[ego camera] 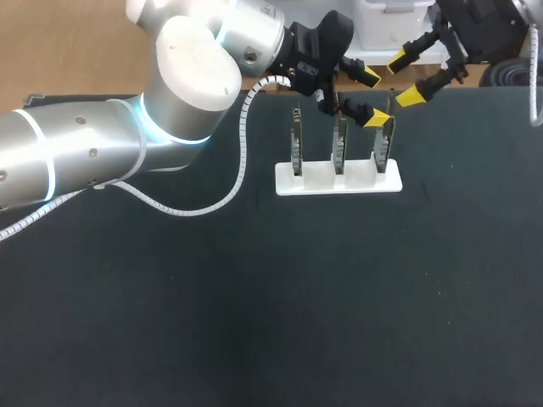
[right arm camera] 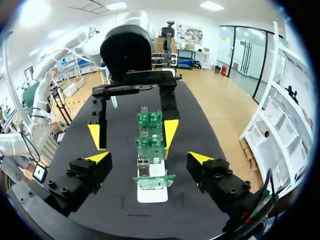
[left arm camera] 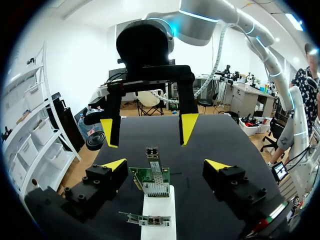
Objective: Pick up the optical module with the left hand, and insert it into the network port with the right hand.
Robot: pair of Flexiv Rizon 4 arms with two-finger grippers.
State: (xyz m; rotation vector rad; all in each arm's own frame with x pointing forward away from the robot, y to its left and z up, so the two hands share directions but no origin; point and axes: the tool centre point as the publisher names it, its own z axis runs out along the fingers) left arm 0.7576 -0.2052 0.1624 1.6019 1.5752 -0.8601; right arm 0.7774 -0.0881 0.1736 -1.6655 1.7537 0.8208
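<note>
Closest in, the dark desk (ego camera: 254,339) fills the near half of the head view. The left arm (ego camera: 85,161) comes in over it from the left side, with a white coiled cable (ego camera: 244,136) looping beside it.

Farther back, a white holder (ego camera: 318,178) sits on the desk. Three green boards (ego camera: 338,142) stand upright in it, side by side in one row. In the left wrist view the middle board shows a metal cage on its face, the network port (left arm camera: 156,189). The board farthest from that camera carries a small grey block with two sockets at its top. This looks like the optical module (left arm camera: 151,151), though I cannot be sure. It sits on its board and in neither claw.

Over the holder's right end hangs the left claw (ego camera: 373,97), its fingers spread wide and holding nothing. In the head view one yellow tip overlaps the top of the rightmost board; I cannot tell whether it touches. In the right wrist view its two tips stand on either side of the row of boards.

Beyond it, toward the desk's far edge, the right claw (ego camera: 404,78) faces the left one. It is just as wide open and holds nothing. Its tips are clear of the boards, and near the left claw's tips without touching them.
</note>
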